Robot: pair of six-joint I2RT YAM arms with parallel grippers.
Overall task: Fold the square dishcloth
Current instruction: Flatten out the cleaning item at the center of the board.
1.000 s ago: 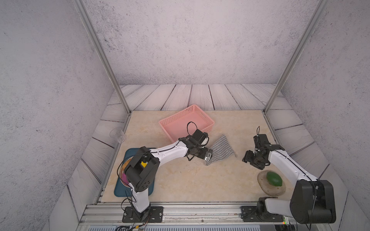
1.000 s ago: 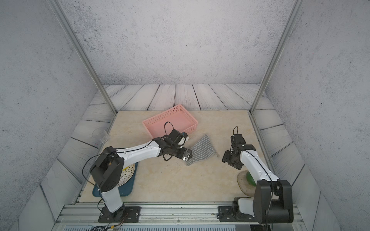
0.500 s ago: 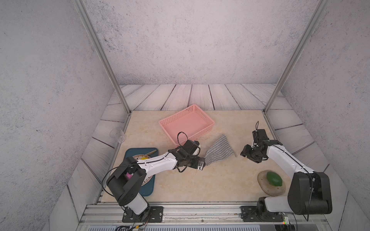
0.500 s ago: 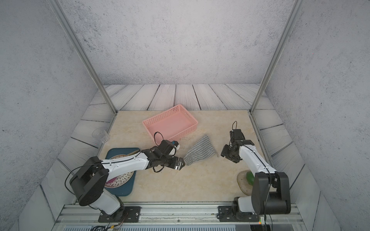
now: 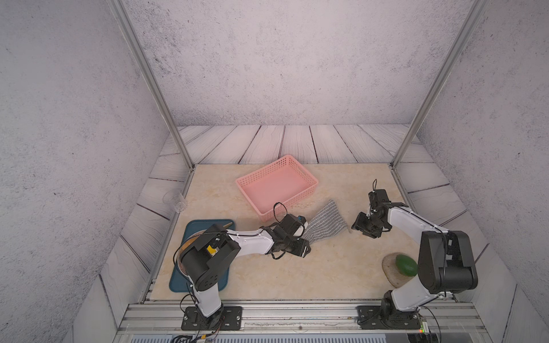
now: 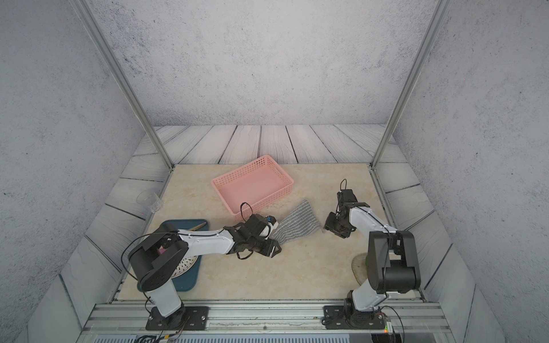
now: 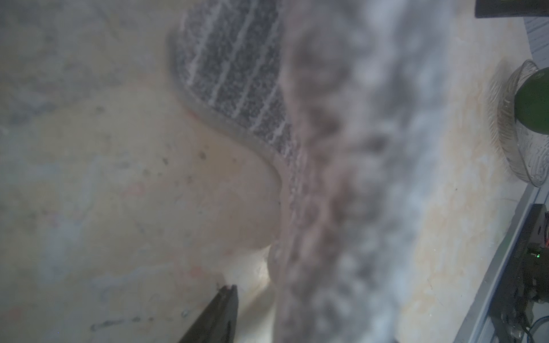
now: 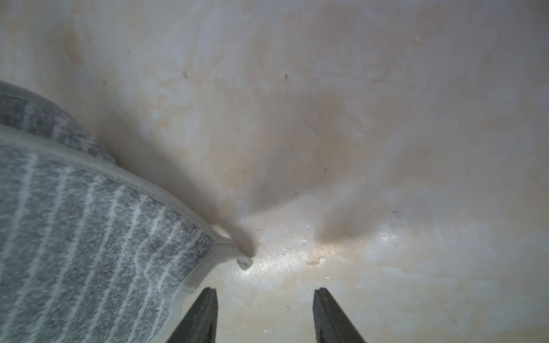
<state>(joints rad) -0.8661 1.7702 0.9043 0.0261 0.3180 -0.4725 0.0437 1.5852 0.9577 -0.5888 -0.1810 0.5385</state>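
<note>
Grey speckled walls and pale planks frame a beige marbled bench [image 5: 326, 273]. On it the square dishcloth [image 5: 325, 224], grey with thin white stripes, lies between the two end effectors in both top views. The right wrist view shows it doubled, with one hemmed layer over another.

The left end effector [image 5: 300, 251] sits low at the cloth's corner nearest the arm bases. Its wrist view shows only one dark finger [image 7: 225, 311], next to a blurred mass of cloth very close to the lens. That blur hides the other side, so I cannot tell how wide the end effector stands, though it is not gripping the cloth.

The right end effector [image 8: 264, 292] is just beside the cloth's opposite corner. Its fingers [image 8: 202, 314] stand moderately apart with only bare bench between them. The hemmed corner lies just outside one finger and is not held.

A pink basket [image 5: 289, 200] stands beyond the left end effector, its near wall close to the cloth. Behind that end effector, under its arm, lies a blue tray [image 5: 194, 227]. A green fruit [image 5: 407, 265] in a glass dish [image 7: 505, 118] rests nearer the arm bases than the right end effector.
</note>
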